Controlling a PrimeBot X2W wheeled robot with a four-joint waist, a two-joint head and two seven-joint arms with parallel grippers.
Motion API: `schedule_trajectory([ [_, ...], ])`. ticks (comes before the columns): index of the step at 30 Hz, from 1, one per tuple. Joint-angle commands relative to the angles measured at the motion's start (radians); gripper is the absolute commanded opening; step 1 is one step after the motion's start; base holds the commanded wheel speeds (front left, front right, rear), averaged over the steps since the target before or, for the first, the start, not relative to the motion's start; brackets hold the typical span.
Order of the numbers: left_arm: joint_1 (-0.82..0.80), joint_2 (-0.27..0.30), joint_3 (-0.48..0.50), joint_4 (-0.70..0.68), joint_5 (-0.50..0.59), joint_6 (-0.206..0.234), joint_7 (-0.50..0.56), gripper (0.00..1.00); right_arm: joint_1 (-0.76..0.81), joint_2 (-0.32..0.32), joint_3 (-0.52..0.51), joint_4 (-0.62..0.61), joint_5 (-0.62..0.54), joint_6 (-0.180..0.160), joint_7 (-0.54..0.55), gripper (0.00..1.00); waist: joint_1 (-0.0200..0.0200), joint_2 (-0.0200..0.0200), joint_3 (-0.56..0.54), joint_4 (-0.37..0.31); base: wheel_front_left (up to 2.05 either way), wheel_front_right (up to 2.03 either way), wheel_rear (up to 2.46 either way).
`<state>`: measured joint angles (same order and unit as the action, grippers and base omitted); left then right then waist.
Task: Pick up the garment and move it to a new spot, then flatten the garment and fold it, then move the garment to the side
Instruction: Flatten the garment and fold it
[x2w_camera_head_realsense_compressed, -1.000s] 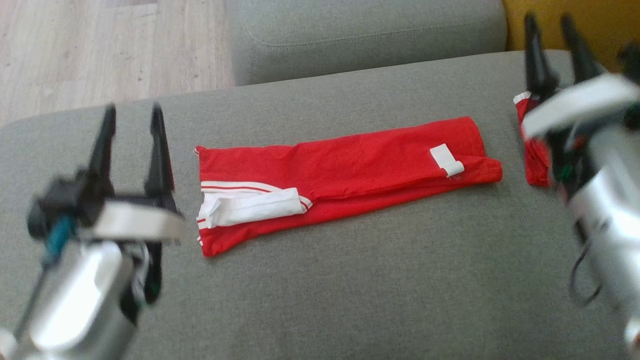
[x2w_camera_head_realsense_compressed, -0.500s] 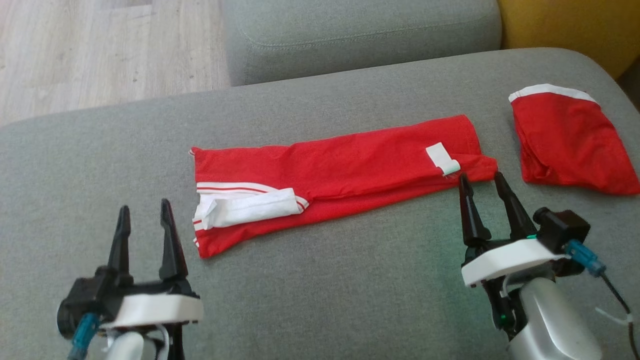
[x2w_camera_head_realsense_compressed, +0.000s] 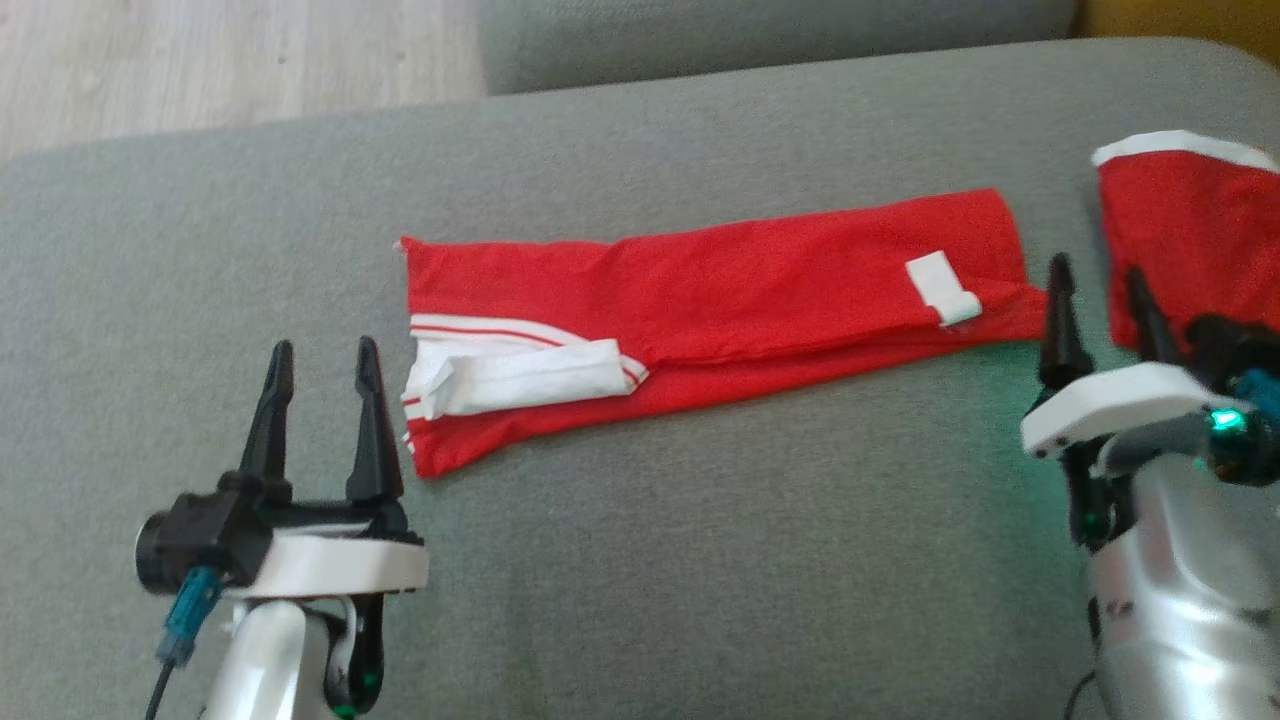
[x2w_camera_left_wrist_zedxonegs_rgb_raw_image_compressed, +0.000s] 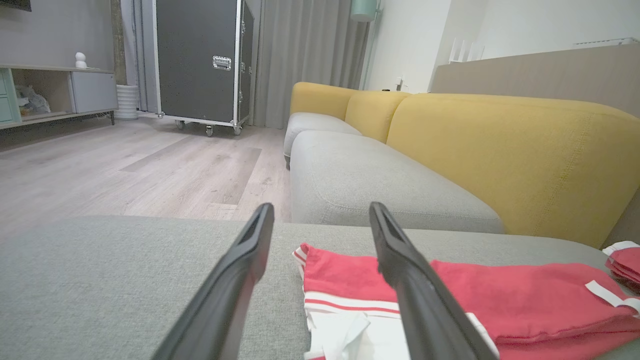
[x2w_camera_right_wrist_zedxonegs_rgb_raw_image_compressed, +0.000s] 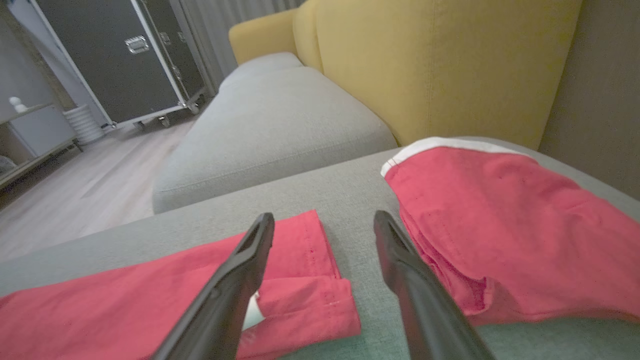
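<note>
Surface: grey sofa cushion (x2w_camera_head_realsense_compressed: 700, 560), and all I am working with lies on it.
Left gripper (x2w_camera_head_realsense_compressed: 325, 345): by the cushion's front-left part. I see its two fingers spread apart with nothing between them. The tips sit just left of the garment's striped end.
Right gripper (x2w_camera_head_realsense_compressed: 1097, 268): toward the cushion's right edge, fingers apart and empty. On my right wrist view they frame the bare grey gap between the two red pieces.
Garment (x2w_camera_head_realsense_compressed: 720, 300): folded into a long red strip, lying flat across the middle of the cushion, its right end slanting a little toward the far edge.
Striped end (x2w_camera_head_realsense_compressed: 520, 375): a white band with red lines, at the garment's left end.
White tag (x2w_camera_head_realsense_compressed: 942, 288): small, on top of the garment near its right end.
Second red piece (x2w_camera_head_realsense_compressed: 1190, 230): at the cushion's far-right corner, white hem along its far side, apart from the garment.
Beyond: another grey seat (x2w_camera_head_realsense_compressed: 750, 40) past the far edge, yellow backrest (x2w_camera_left_wrist_zedxonegs_rgb_raw_image_compressed: 500, 150) to the right, pale wood floor (x2w_camera_head_realsense_compressed: 200, 60) far left, black wheeled case (x2w_camera_left_wrist_zedxonegs_rgb_raw_image_compressed: 200, 60) at the back.
</note>
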<state>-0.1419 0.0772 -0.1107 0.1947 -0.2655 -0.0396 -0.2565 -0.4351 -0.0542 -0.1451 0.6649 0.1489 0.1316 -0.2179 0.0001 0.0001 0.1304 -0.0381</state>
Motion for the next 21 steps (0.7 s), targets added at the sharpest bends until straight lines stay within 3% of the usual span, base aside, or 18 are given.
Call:
schedule_trajectory([
  [1,-0.047,0.0,0.034,-0.02,0.013,-0.007,-0.005,1.0,-0.057,0.004,-0.01,0.008,-0.021,-0.001,0.01,1.0,-0.0001,-0.0001,0.027,0.024,0.0,0.0,0.0],
  [10,-0.085,-0.019,0.036,0.001,0.037,-0.037,-0.005,1.0,-0.216,0.004,-0.225,0.279,-0.16,-0.001,0.098,1.0,-0.0001,-0.0001,0.074,0.07,0.0,0.0,0.0],
  [21,-0.093,-0.026,0.054,0.009,0.043,-0.05,-0.005,1.0,-0.299,-0.007,-0.322,0.454,-0.272,-0.001,0.133,1.0,-0.0001,-0.0001,0.097,0.084,0.0,0.0,0.0],
])
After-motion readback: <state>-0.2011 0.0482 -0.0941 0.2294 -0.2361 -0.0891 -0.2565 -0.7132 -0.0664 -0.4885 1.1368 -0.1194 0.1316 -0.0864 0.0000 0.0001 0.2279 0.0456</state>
